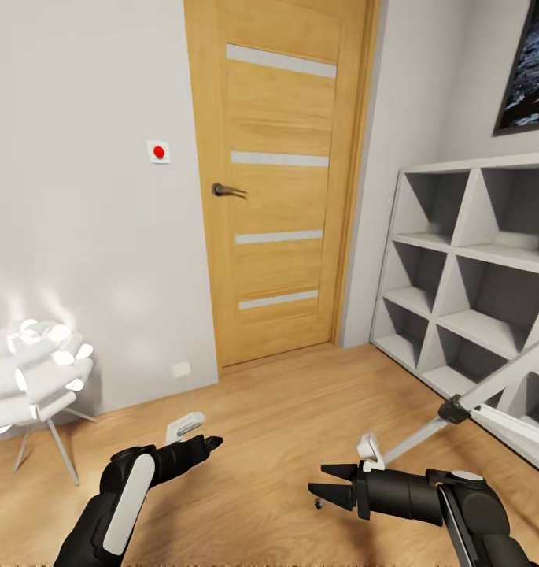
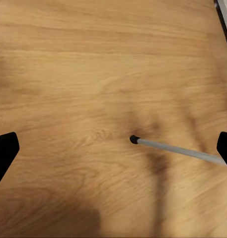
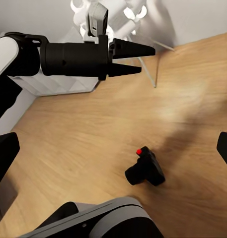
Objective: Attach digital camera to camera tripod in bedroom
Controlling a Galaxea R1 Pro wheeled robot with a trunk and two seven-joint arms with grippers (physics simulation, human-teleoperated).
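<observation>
The digital camera (image 3: 145, 169), small, black and boxy with a red dot, lies on the light wood floor in the right wrist view, beside the robot's base. A silver leg of the camera tripod (image 1: 489, 387) with a black joint slants down at the right of the head view. Its black foot rests on the floor in the left wrist view (image 2: 134, 140). My left gripper (image 1: 214, 442) hangs low over the floor, fingers wide apart and holding nothing. My right gripper (image 1: 326, 483) is open too, pointing left just in front of the tripod leg.
The oak door (image 1: 281, 181) with pale stripes stands shut straight ahead. A white cube shelf (image 1: 474, 260) lines the right wall under a dark poster (image 1: 533, 71). A white petal lamp (image 1: 33, 370) on thin legs stands at the left wall.
</observation>
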